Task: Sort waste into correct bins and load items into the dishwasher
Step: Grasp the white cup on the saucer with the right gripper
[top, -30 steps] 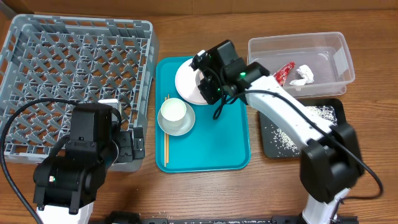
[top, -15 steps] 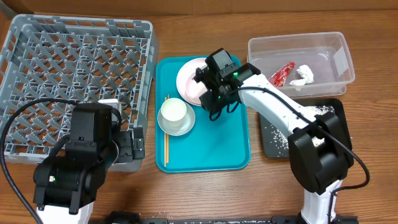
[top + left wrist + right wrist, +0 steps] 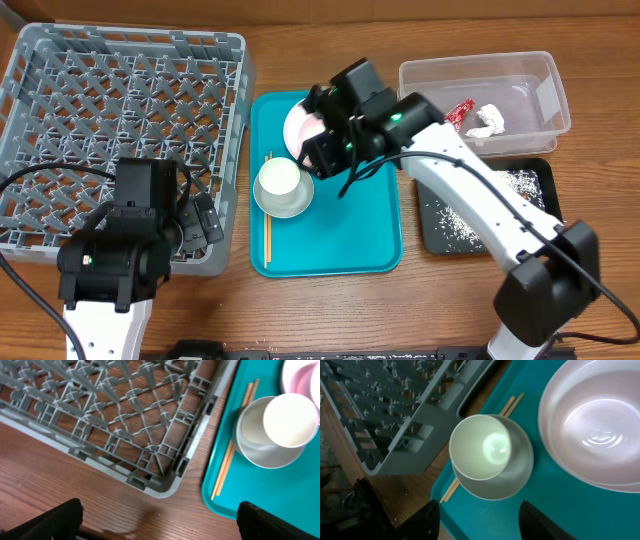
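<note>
A white plate (image 3: 303,130) lies at the back of the teal tray (image 3: 340,240). A small cup (image 3: 278,178) stands on a pale saucer (image 3: 290,203), with the chopsticks (image 3: 267,215) along the tray's left side. My right gripper (image 3: 482,525) hangs open and empty over the tray, just to the right of the cup (image 3: 482,445) and beside the plate (image 3: 592,435). My left gripper (image 3: 160,527) is open and empty over the grey dish rack's (image 3: 125,420) near corner. The clear tub (image 3: 530,75) holds a red wrapper (image 3: 458,115) and a white tissue (image 3: 486,122). Rice grains (image 3: 520,182) lie in the black tray (image 3: 540,215).
The dish rack (image 3: 120,110) fills the left of the table, right next to the teal tray's left edge. The tub and the black tray stand to the right of the teal tray. Bare wooden table runs along the front edge.
My right gripper has gone from shut to open and has swung from the plate toward the cup. The left arm has shifted slightly toward the rack.
</note>
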